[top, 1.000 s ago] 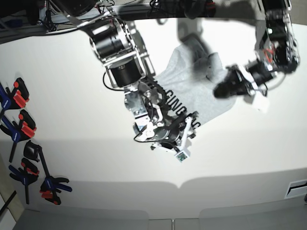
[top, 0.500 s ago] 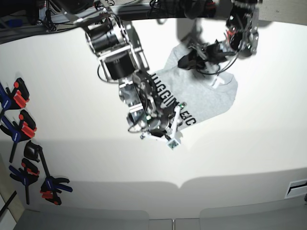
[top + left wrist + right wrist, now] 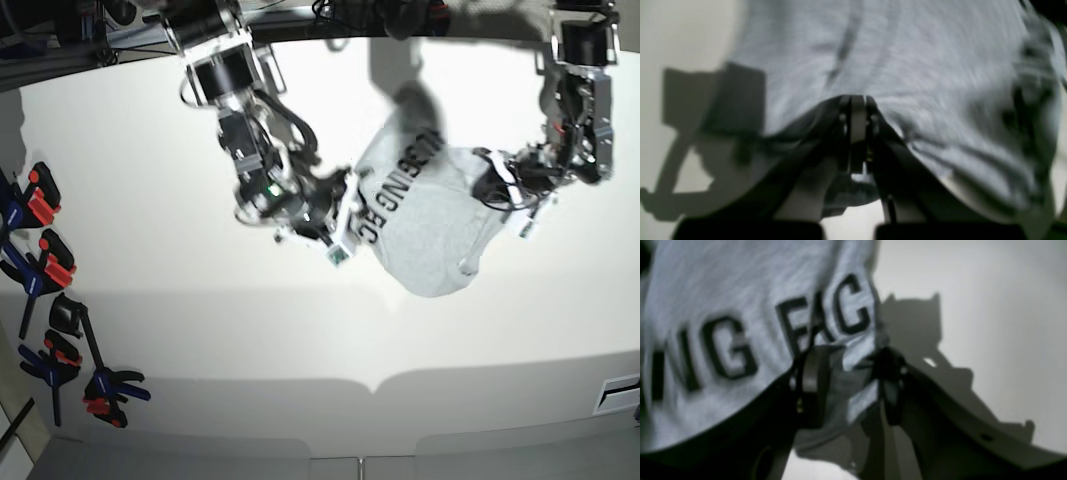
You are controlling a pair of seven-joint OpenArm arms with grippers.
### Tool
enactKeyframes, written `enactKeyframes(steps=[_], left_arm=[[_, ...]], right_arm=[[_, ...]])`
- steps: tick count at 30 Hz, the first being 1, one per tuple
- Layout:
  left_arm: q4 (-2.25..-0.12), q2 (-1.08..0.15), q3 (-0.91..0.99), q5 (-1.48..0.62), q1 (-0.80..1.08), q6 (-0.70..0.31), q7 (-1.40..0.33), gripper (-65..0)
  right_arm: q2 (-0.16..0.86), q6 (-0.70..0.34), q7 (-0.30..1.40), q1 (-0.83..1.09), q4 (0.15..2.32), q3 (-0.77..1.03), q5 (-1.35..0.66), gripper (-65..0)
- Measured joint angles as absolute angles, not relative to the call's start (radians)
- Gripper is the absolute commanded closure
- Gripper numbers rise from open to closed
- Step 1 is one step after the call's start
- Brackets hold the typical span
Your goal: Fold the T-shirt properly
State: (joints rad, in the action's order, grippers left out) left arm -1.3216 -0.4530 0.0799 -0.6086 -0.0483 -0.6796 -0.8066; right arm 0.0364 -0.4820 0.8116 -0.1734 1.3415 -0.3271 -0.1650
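Right gripper (image 3: 846, 373): fingers apart, with a bunched edge of the T-shirt (image 3: 740, 306) sitting in the gap between them. Picture is blurred, so whether the pads actually pinch the cloth I cannot tell. Black block letters (reads "NG FAC") run across the fabric just beyond the fingertips; past the cloth edge, to the gripper's far side, bare white table (image 3: 990, 306) with the gripper's shadow.

Left gripper (image 3: 855, 110): fingers pressed together, closed on a fold of grey cloth that drapes away from the tips on both sides. Plain heather side of the shirt fills the space beyond it, creases running off from the pinch point.

Base view: T-shirt (image 3: 430, 225) hangs as a crumpled mass between the two grippers, printed side toward the right gripper (image 3: 345, 215), plain side toward the left gripper (image 3: 500, 190). Lower lobe of the shirt droops onto the table (image 3: 300, 340) below both grippers. Well away from the right gripper, at the table's edge, a row of spring clamps (image 3: 45, 280) (black, with red and blue tips).
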Motion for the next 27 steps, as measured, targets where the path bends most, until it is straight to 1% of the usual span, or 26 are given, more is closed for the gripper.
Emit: enactKeyframes(steps=[2,5,10,18,19,21,23,27], left_arm=[[-1.322,-0.454,0.08,-0.604,-0.065,-0.677,-0.799,0.0],[-1.322,-0.449,0.078,-0.615,-0.078,-0.678,-0.788,0.0],[-1.322,-0.437,0.079,-0.604,-0.069,-0.678,-0.792,0.0],[-1.322,-0.364,0.079,-0.605,-0.076,-0.678,-0.784,0.0],[-1.322,-0.359,0.079,-0.605,-0.081,-0.677,-0.785,0.0],[-1.322,-0.351,0.079,-0.591,-0.097,-0.678,-0.785,0.0],[-1.322,-0.343,0.079,-0.538,-0.113,-0.678,-0.751,0.0],[-1.322,-0.322,0.079,-0.423,-0.128,-0.673,-0.68,0.0]], right_arm=[[0.035,-0.505,0.831,-0.113,1.42,-0.326,-0.181,-24.3],[0.03,-0.506,0.833,-0.022,1.513,-0.328,-0.211,-24.3],[0.031,-0.508,0.832,0.065,1.597,-0.331,-0.21,-24.3],[0.031,-0.509,0.867,0.078,1.63,-0.33,-0.27,-24.3],[0.031,-0.52,0.867,0.078,1.63,-0.33,-0.273,-24.3],[0.031,-0.573,0.874,0.078,1.631,-0.328,-0.311,-24.3],[0.03,-0.584,0.873,0.078,1.631,-0.329,-0.348,-24.3],[0.031,-0.584,0.878,0.078,1.631,-0.325,-0.349,-24.3]])
